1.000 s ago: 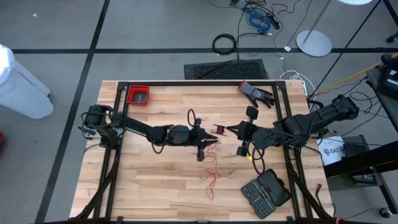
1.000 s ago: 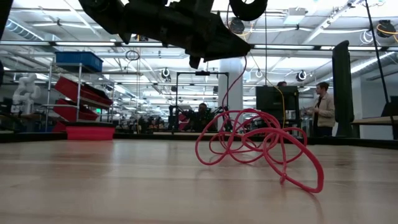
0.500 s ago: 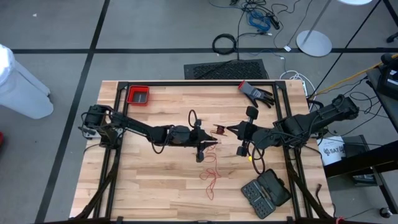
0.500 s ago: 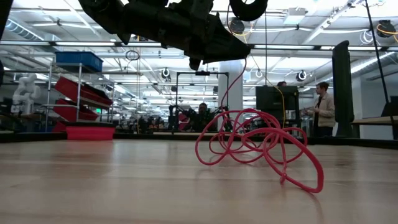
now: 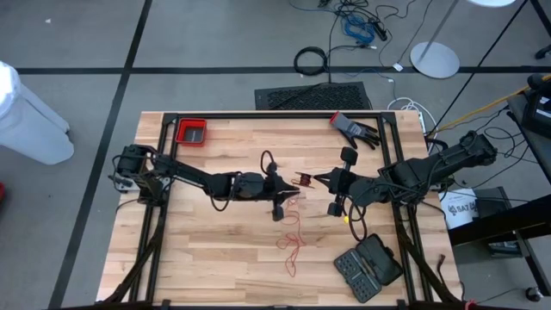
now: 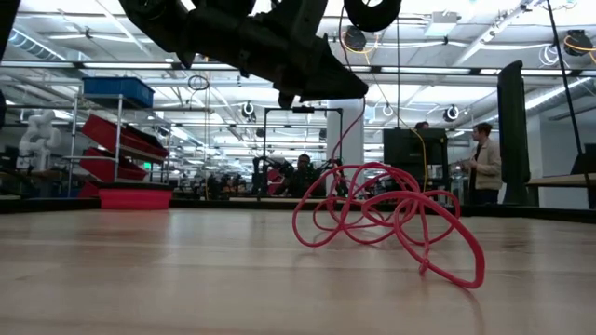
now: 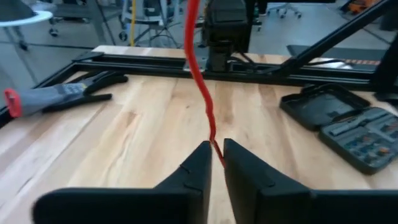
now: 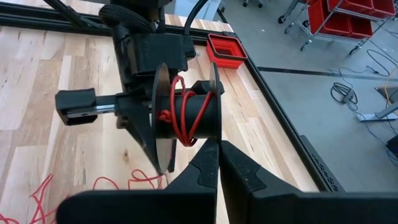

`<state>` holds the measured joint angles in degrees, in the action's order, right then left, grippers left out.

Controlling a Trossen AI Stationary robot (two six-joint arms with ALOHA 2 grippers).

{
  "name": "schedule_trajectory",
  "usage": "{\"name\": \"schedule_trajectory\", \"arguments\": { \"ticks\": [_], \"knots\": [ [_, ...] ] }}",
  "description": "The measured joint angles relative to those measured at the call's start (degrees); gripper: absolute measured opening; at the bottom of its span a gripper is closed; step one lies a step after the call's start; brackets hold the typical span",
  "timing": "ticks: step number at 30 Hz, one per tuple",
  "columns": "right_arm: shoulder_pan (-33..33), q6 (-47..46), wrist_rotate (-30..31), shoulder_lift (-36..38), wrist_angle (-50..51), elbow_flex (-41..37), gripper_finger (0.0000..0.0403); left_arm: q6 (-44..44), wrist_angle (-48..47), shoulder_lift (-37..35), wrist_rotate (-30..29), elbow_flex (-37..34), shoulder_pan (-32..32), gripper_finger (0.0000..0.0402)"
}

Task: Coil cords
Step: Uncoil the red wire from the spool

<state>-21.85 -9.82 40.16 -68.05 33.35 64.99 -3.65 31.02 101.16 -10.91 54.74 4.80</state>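
A thin red cord lies as a loose heap on the wooden table, and one strand rises from it. That strand runs between the fingers of my left gripper, which hangs above the table's middle and is closing on it. From there the cord goes on to a small black spool that carries a few red turns. My right gripper holds the spool in the air just right of the left gripper. My left gripper has a single strand of the red cord loose between its two fingertips, coming almost level from the table's left. The cord crosses the fingers. It runs up toward the spool on one side and drops toward the heap on the other. My right gripper pinches the rim of the spool's flange at its fingertips, coming from the table's right and slanting a little down. The spool is lifted clear of the table with its axis level.
A red bin stands at the far left. A grey glove lies at the far right, and an open black tool case lies at the near right. A black metal frame borders the table. A person stands in the room beyond.
My left gripper's fingers have drawn closer together around the red cord's strand. The heap on the table lies as before.
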Motion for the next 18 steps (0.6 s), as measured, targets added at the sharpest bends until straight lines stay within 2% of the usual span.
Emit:
{"name": "schedule_trajectory", "arguments": {
  "ticks": [3, 12, 18],
  "knots": [
    [0.00, 0.00, 0.00, 0.00, 0.01, 0.00, 0.0000, 0.00, -0.22, 0.00, -1.23, -0.02, 0.00, 0.0009],
    [0.00, -2.02, 0.00, 0.00, 3.40, 0.02, 0.0000, 1.04, -0.53, -0.29, -1.56, -0.02, -0.07, 0.0003],
    [-0.02, -3.13, -0.03, 0.00, 4.35, 0.02, 0.0000, 1.52, -3.82, -4.07, -1.89, -0.02, -0.17, 0.0001]
  ]
}}
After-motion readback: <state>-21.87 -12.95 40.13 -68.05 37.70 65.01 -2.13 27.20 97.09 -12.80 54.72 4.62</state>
